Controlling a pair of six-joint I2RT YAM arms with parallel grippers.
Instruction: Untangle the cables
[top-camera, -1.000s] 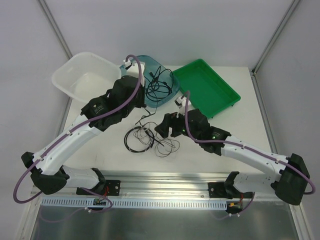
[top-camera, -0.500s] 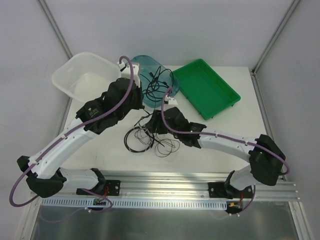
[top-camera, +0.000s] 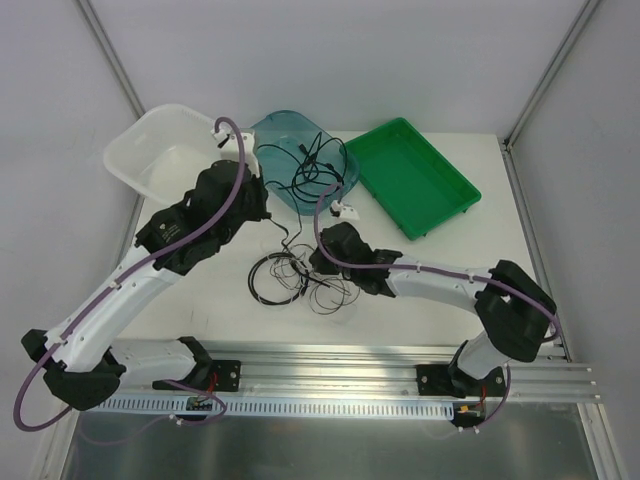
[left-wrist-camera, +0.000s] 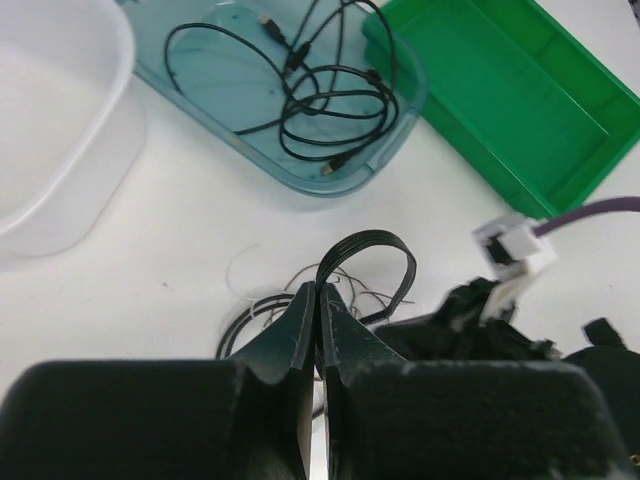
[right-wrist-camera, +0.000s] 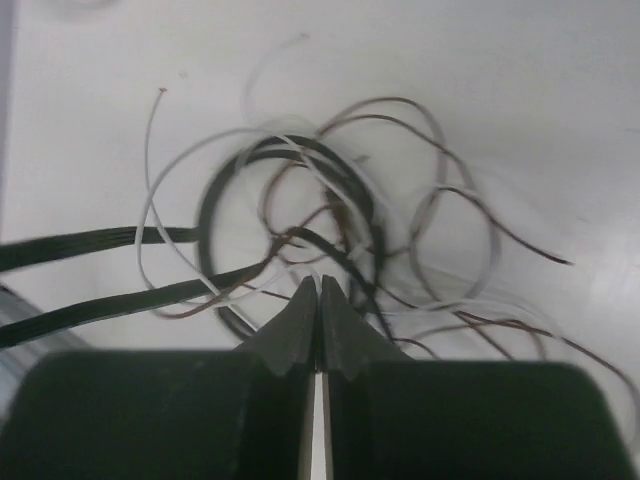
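Right gripper (right-wrist-camera: 318, 283) sits closed, tips down in the cables (right-wrist-camera: 330, 220) tangled on the table (right-wrist-camera: 560, 90); left gripper (left-wrist-camera: 318, 300) clamps a black ribbon loop (left-wrist-camera: 368, 236) leading from them.

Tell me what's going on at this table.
Two robot arms are working on a tangle of thin cables lying on the white table. The left gripper is shut on a flat black cable that arches up from its tips. The right gripper is shut low at the tangle; whether it pinches a strand is unclear. More black cables lie coiled in the teal tub.
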